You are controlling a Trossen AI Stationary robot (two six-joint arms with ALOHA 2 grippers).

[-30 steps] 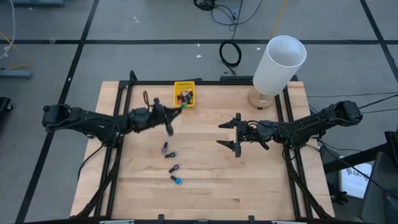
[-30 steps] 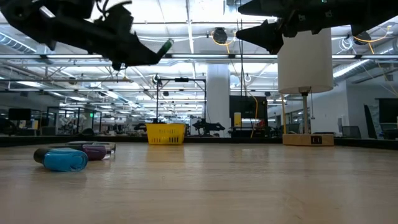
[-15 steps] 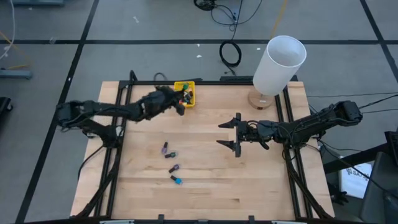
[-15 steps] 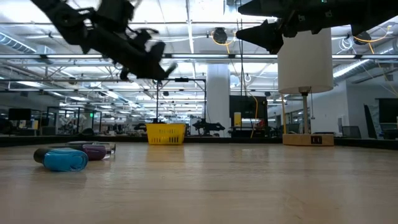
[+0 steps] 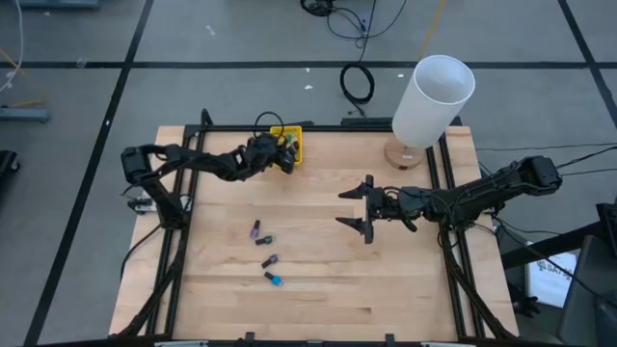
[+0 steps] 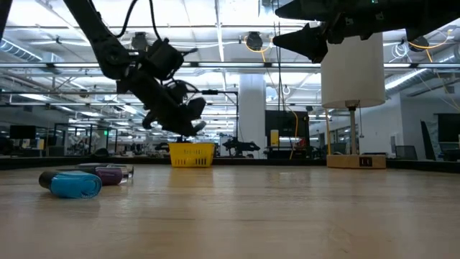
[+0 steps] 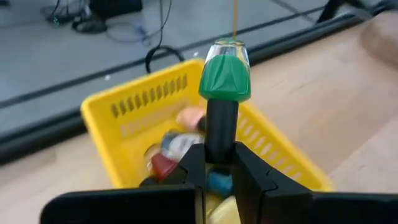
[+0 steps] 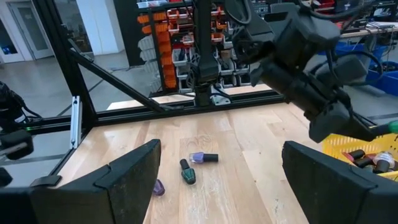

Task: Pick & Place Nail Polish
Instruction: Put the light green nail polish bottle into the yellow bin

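Green-bodied, dark-capped, one nail polish bottle [image 7: 224,84] sits pinched by its cap between the fingers of my left gripper [image 5: 282,156], which I have right at the near rim of the yellow bin [image 5: 292,132] at the far side of the worktop [image 5: 318,289]. Through the left wrist camera the bottle hangs just over the bin's open top, not yet let go.

Inside the bin I count several bottles lying in a loose heap [image 7: 180,140]; I judge that part of the job done. Four bottles are left on the wood in a loose line near the middle-left: a purple one [image 5: 255,229], a green one [image 5: 266,239], another purple one [image 5: 270,261] and a blue one [image 5: 274,280]. All four lie on their sides. So I read the task as well past halfway, with this drop and four more trips to go.

My right gripper [image 5: 367,208] waits above the middle of the worktop, its fingers spread wide and holding nothing.

A tall white lamp [image 5: 432,99] on a wooden base stands at the far right corner, well apart from the bin. Nothing lies between the bin and the four loose bottles.
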